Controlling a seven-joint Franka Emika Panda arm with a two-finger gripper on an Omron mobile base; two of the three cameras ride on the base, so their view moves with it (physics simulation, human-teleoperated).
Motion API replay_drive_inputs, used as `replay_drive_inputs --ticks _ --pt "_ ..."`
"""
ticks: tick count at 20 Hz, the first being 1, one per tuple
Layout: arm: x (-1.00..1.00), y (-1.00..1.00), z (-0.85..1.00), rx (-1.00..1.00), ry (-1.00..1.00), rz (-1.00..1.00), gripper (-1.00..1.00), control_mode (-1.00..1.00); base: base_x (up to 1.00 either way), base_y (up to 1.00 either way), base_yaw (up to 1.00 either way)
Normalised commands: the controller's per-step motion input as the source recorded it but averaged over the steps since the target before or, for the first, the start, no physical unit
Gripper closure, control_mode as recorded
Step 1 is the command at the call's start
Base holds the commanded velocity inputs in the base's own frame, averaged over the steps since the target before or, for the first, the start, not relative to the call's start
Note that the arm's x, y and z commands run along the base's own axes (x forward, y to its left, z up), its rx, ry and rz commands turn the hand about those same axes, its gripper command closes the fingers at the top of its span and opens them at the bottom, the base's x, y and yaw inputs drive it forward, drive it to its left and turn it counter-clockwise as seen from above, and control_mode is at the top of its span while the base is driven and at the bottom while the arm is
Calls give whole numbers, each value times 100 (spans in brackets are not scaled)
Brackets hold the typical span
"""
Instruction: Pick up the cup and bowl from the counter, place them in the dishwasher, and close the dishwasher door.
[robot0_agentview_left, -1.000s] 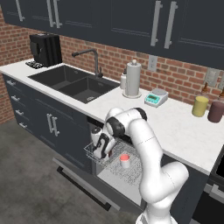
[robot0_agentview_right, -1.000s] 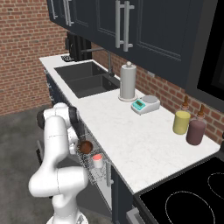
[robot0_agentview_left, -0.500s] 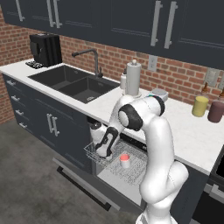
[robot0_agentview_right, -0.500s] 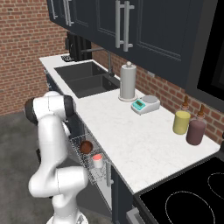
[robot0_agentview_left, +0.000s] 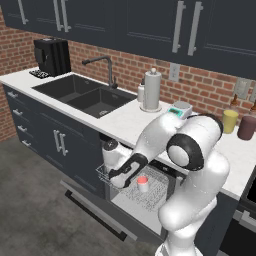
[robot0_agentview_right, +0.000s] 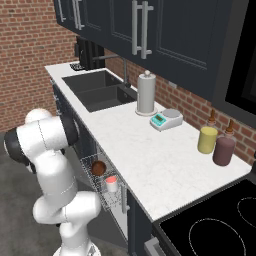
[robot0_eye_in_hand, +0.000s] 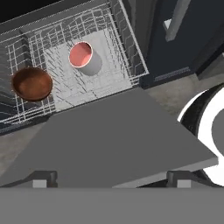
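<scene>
The white cup (robot0_eye_in_hand: 83, 57) with its red-pink inside stands upright in the white wire rack (robot0_eye_in_hand: 128, 40) of the dishwasher, and the dark brown bowl (robot0_eye_in_hand: 31, 83) sits beside it in the same rack. The right base view has the bowl (robot0_agentview_right: 98, 168) and cup (robot0_agentview_right: 111, 183) under the counter (robot0_agentview_right: 145, 150) edge. The dishwasher door (robot0_eye_in_hand: 113, 135) lies dropped open, flat and grey. My gripper (robot0_eye_in_hand: 111, 180) hangs open above the door, just in front of the rack, holding nothing. In the left base view the cup (robot0_agentview_left: 143, 184) shows beside my hand (robot0_agentview_left: 116, 167).
On the counter stand a paper towel roll (robot0_agentview_left: 151, 90), a small scale (robot0_agentview_left: 179, 110), a yellow bottle (robot0_agentview_left: 229, 121) and a maroon bottle (robot0_agentview_left: 246, 127). The sink (robot0_agentview_left: 85, 92) and coffee machine (robot0_agentview_left: 51, 56) are to the left. A black stove (robot0_agentview_right: 210, 225) is to the right.
The arm's elbow has swung to the right while the hand stays low by the rack's front. The jaws remain open; cup and bowl rest unmoved in the rack.
</scene>
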Motion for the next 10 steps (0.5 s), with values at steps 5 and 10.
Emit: replay_drive_inputs --ticks 5,10 --pt "-96 46 84 5 0 0 -100 -100 0 0 0" --pt "-78 64 32 2 0 0 -100 -100 0 0 0"
